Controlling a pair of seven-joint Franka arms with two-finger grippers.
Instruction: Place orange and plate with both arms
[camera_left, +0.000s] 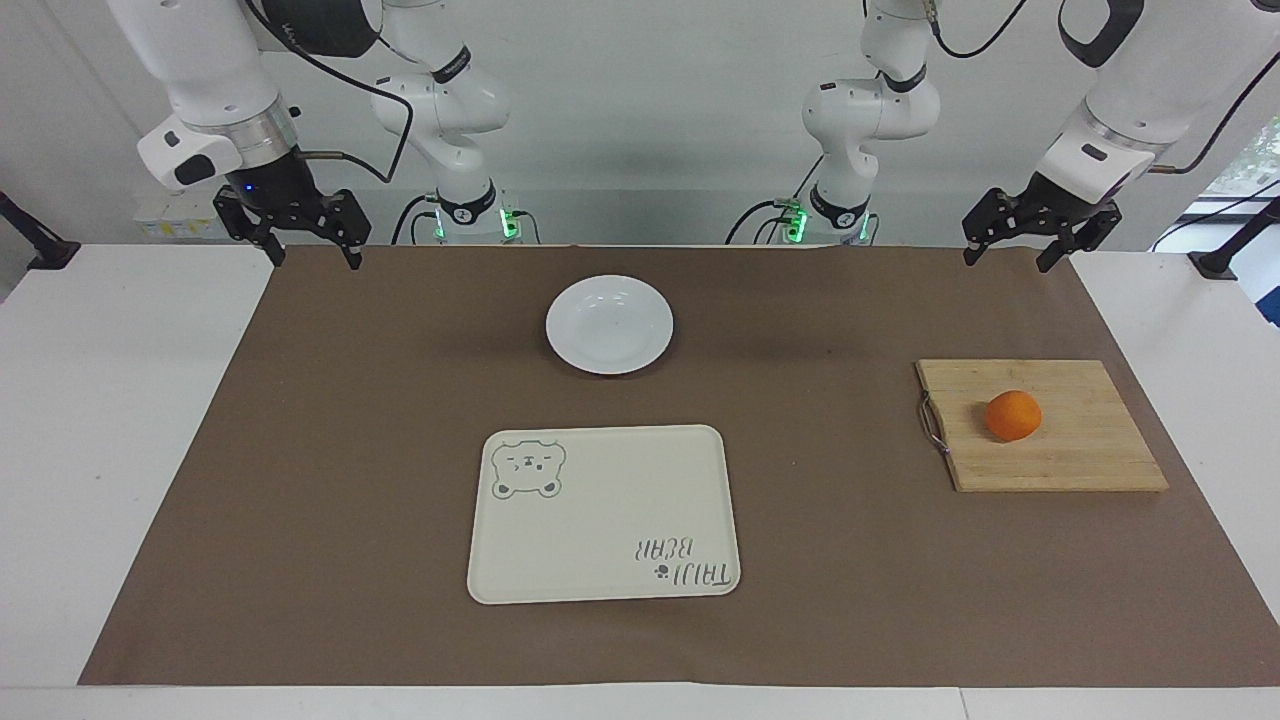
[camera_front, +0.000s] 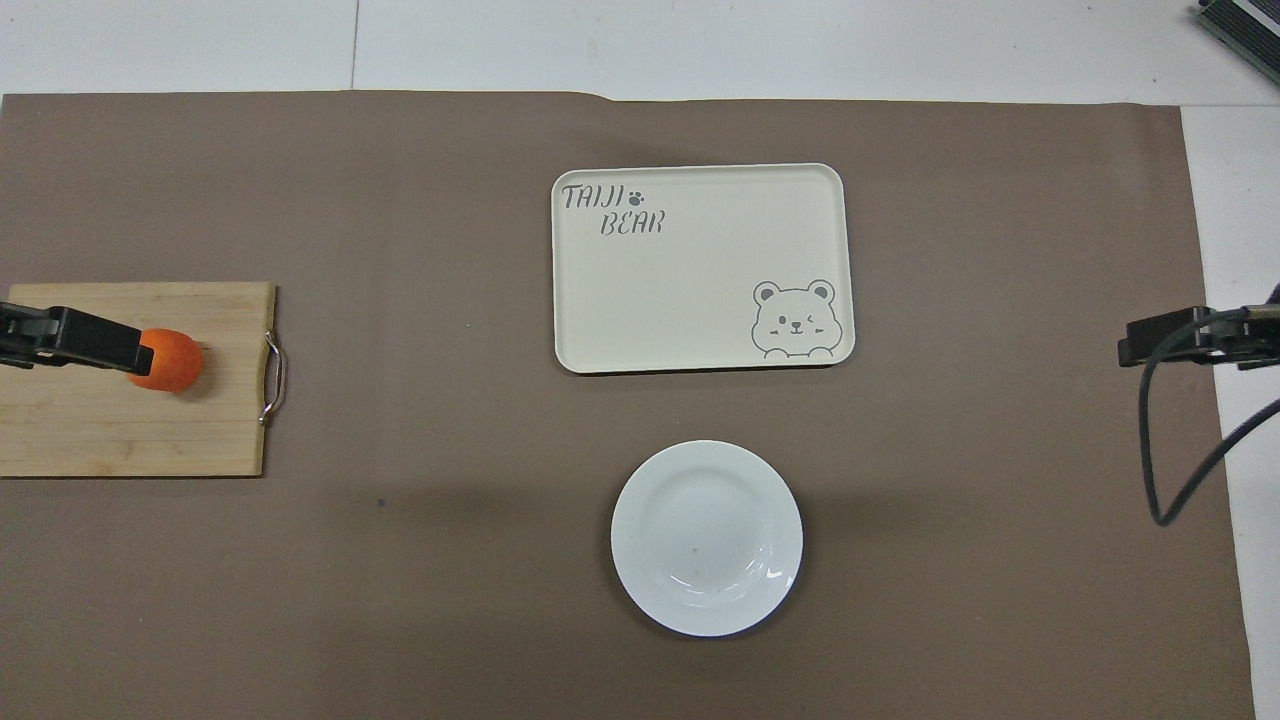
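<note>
**Waiting at the edges: both arms up, nothing grabbed**

Sitting in the middle of the brown mat (camera_left: 300, 480) on the table (camera_left: 120, 450) is the cream bear tray (camera_left: 603, 515), so I'll use that as the reference for everything. The plate (camera_left: 609, 324) lies just on the robots' side of the tray, apart from it, with nothing in it. The orange (camera_left: 1013, 415) is well off toward the left arm's end of the table from the tray, resting on the wooden cutting board (camera_left: 1040, 424), roughly in the middle of it. The board has a little metal handle on the edge that faces the tray.

The left gripper (camera_left: 1018, 258) hangs in the air over the mat's edge at its own end, well apart from the tray, jaws spread and holding nothing. The right gripper (camera_left: 312, 256) does the same at the other end, up over the mat's edge, jaws also spread wide with nothing between them. Both arms are just waiting.
</note>
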